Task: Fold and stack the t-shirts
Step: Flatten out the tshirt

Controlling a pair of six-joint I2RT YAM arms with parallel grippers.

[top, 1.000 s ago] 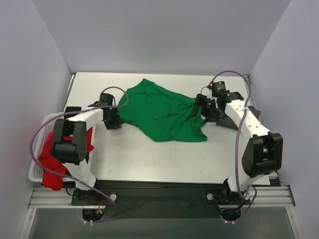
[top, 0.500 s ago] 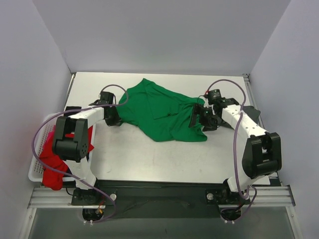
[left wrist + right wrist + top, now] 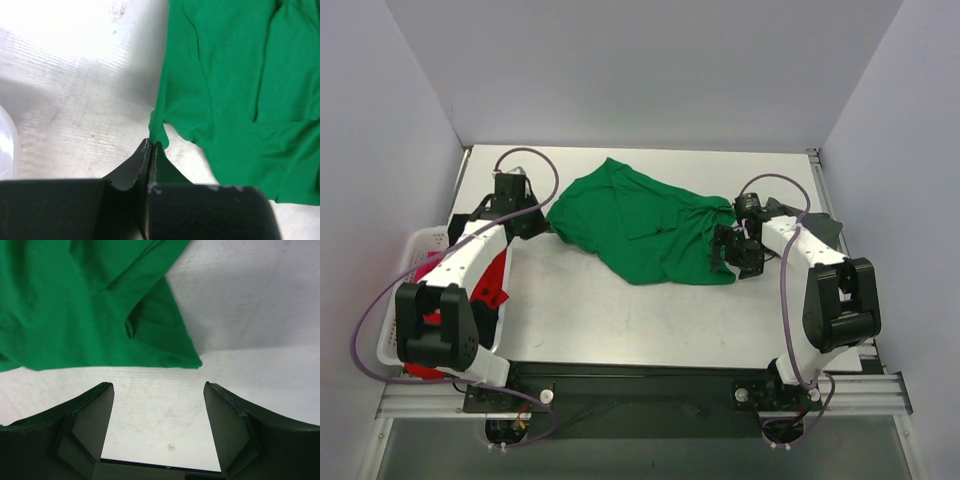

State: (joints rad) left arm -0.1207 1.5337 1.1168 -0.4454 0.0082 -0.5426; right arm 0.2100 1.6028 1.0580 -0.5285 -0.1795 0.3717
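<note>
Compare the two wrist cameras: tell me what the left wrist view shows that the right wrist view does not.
Only the left wrist view: the left gripper shut, pinching a small fold at the edge of the green t-shirt.
Only the right wrist view: the right gripper open, fingers wide apart over the bare table, with a corner of the shirt lying just ahead of them, untouched.
Both: the same rumpled green t-shirt spread on the pale table.
</note>
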